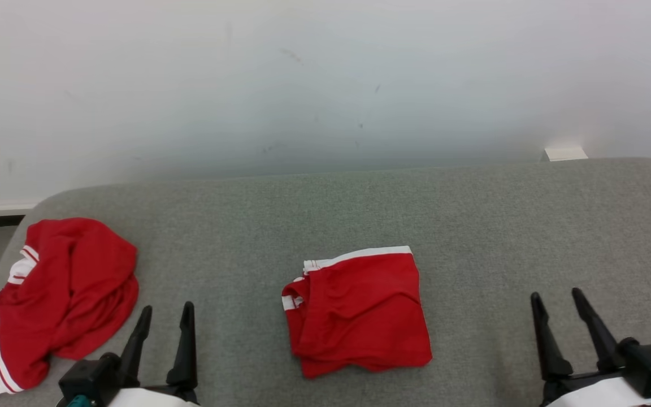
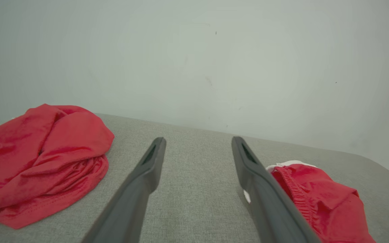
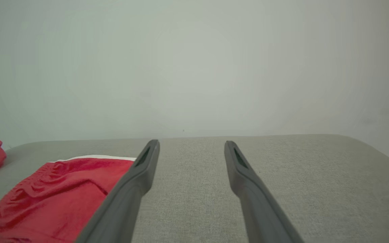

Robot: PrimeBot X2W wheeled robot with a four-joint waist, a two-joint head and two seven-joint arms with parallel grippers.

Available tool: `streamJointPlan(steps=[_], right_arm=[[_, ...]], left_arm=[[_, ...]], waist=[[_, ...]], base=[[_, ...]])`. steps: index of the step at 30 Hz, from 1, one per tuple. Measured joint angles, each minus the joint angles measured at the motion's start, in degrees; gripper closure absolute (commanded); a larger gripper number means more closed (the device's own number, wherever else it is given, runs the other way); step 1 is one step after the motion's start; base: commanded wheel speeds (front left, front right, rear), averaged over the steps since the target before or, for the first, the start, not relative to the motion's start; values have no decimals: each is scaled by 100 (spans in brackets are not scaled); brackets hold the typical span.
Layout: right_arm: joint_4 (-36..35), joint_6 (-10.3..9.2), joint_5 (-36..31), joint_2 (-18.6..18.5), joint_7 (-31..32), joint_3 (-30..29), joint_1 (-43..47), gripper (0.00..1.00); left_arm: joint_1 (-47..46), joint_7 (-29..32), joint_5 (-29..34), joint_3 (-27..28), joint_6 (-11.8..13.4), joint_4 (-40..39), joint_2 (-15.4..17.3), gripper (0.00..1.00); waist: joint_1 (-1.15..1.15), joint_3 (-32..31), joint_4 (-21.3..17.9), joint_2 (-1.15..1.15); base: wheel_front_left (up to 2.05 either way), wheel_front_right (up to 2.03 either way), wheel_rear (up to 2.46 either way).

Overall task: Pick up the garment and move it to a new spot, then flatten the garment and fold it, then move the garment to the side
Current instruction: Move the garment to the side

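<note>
- Folded garment [image 1: 359,311]: red with a white band, lying flat near the middle of the bench [image 1: 472,226], a little toward 6 o'clock in the head view. The white band is running along its 12 o'clock edge.
- Bench: grey fabric top, meeting the white wall [image 1: 325,85] at 12 o'clock.
- Left gripper [image 1: 167,308]: sitting at 7 o'clock in the head view with its fingers pointing toward 12 o'clock. Its jaws are standing wide apart and empty. In the left wrist view, grey fabric is showing between them, and the folded garment is lying off toward 4 o'clock.
- Right gripper [image 1: 556,294]: sitting at 5 o'clock in the head view, jaws likewise spread wide and holding nothing. In the right wrist view, the folded garment is lying toward 8 o'clock.
- Crumpled garment [image 1: 65,294]: red and white, heaped at 8 o'clock by the bench's left corner, well apart from the folded one.
</note>
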Motion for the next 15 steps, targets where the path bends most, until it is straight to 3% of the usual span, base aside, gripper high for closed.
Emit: streamJointPlan(steps=[9,15], right_arm=[[787,0,125,153,45,634,-804,0],[1657,0,364,166,431,931,-1385,0]], left_arm=[[-60,0,-3,-155,-2,26,-1,0],[-80,0,-63,-254,-10,108,-1,0]], waist=[[0,48,274,0],[0,65,631,0]], base=[[0,0,0],[0,0,0]])
